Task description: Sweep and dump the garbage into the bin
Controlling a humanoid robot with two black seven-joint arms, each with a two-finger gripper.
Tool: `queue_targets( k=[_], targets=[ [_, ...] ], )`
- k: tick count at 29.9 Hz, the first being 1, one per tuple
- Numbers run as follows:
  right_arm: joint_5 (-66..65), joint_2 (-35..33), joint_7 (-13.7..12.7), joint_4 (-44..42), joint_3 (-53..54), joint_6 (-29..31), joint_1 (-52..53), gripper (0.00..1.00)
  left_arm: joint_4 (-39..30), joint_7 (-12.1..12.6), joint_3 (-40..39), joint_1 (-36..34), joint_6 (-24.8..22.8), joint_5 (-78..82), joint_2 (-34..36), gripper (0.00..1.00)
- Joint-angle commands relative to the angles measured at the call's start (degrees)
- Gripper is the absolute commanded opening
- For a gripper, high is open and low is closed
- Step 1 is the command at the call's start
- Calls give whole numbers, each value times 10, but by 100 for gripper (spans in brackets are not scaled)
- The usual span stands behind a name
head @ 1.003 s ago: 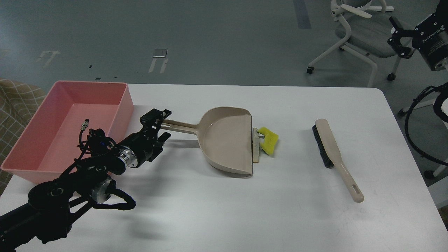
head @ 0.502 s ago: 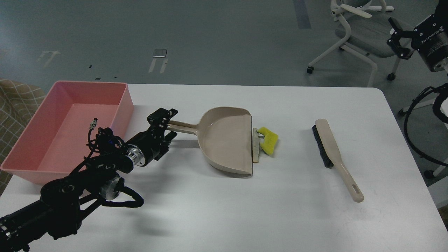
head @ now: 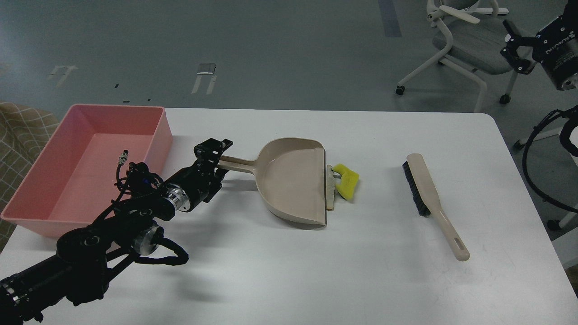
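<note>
Right now the left gripper [head: 216, 151], fingers spread, straddles the dustpan handle [head: 235, 163], whose long axis points right toward the garbage [head: 342, 185] at the pan's lip

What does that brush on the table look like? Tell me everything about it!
The brush is a small hand broom lying flat on the white table, to the right of the dustpan. Its long body looks like smooth beige plastic, wide at the far end and narrowing to a thin handle with a hanging slot near its tip. A row of black bristles runs along its left edge. The handle points toward the near right. Nothing but the table touches it.
</note>
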Motion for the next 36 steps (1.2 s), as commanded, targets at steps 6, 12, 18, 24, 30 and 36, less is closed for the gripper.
queue_targets(
  k=[6, 12, 18, 24, 30, 36],
  targets=[
    [0, 2, 0, 0, 0, 0, 2, 100, 11, -1, 0, 0, 0, 0, -10, 61],
    [0, 0, 0, -1, 0, 0, 1, 100, 16, -2, 1, 0, 0, 0, -13, 53],
    [0, -1, 0, -1, -1, 0, 1, 100, 17, -2, 1, -4, 0, 4, -14, 47],
    [0, 0, 0, -1, 0, 0, 0, 100, 17, -2, 1, -3, 0, 4, -14, 39],
    [0, 1, 0, -1, -1, 0, 1, 100, 17, -4, 1, -4, 0, 4, -13, 32],
    [0, 0, 0, -1, -1, 0, 0, 100, 17, -10, 1, -3, 0, 5, -14, 30]
  ],
)
